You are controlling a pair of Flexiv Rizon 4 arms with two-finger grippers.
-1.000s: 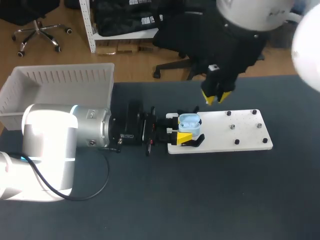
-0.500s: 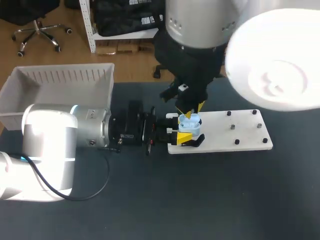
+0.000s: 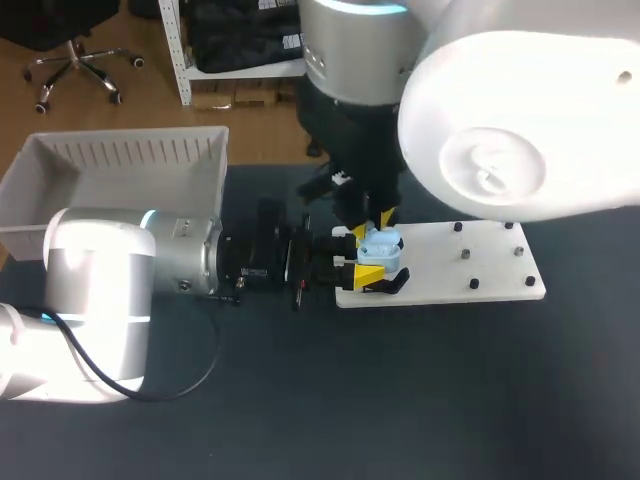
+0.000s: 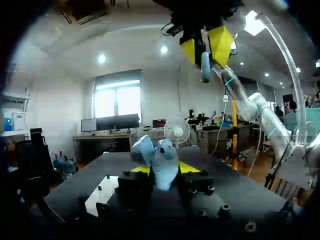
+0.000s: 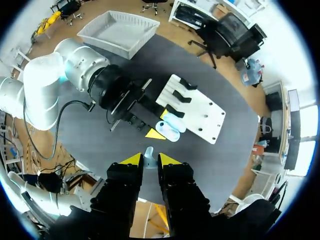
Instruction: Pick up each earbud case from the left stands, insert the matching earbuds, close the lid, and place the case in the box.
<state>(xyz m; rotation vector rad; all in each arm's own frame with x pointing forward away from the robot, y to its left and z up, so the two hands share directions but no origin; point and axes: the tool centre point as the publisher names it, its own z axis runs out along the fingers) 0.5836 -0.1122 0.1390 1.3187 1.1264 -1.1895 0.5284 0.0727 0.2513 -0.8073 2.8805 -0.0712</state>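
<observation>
The right gripper (image 5: 145, 160) pinches an earbud (image 5: 148, 152) by one end, likely light and slick; straight ahead of it the left gripper (image 3: 366, 255) clamps the open earbud case (image 5: 171, 127) by its sides (hard shell, hinge probably delicate), so seat gently

Dark table (image 3: 400, 400) carries a white pegged board (image 3: 490, 265) and a white box (image 3: 120, 165).
</observation>
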